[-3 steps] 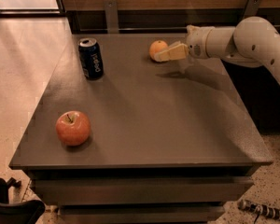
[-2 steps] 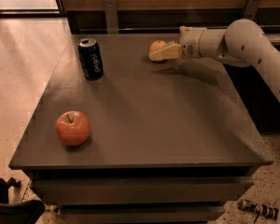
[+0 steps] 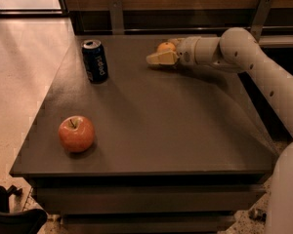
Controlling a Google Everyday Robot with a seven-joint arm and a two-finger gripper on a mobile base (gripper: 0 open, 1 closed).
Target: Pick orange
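Camera view, nearest things first: at the bottom left corner you have a black rounded shape (image 3: pixel 7 217) down on the speckled floor, cut off by the edge and too dark to name. On the bottom right, the pale arm (image 3: pixel 266 74) comes in large and close, then runs up and away from you along the right side of the tabletop (image 3: pixel 161 130). The tabletop is a dark, plain, squarish slab, with darker stepped layers showing under its front edge. Near the front left corner an apple (image 3: pixel 76 133) stands with its stem up, reddish and round, alone on that part of the surface. Further back on the left side, well apart from the apple, a dark blue drink can (image 3: pixel 95 61) stands upright with white lettering facing you. Look across from the can to the right and you reach the gripper (image 3: pixel 160 57), held low over the far part of the tabletop and pointing left, its yellowish end toward the can. The orange (image 3: pixel 166 47) is right there, small and bright, just behind the gripper's yellowish end and partly covered by it, close to the far edge and a little right of centre. You cannot tell from this angle how far the gripper is open or whether it has hold of the orange. Beyond the far edge a wooden wall carries two grey metal brackets (image 3: pixel 116 14), and a pale glossy floor (image 3: pixel 24 57) spreads off to the left.
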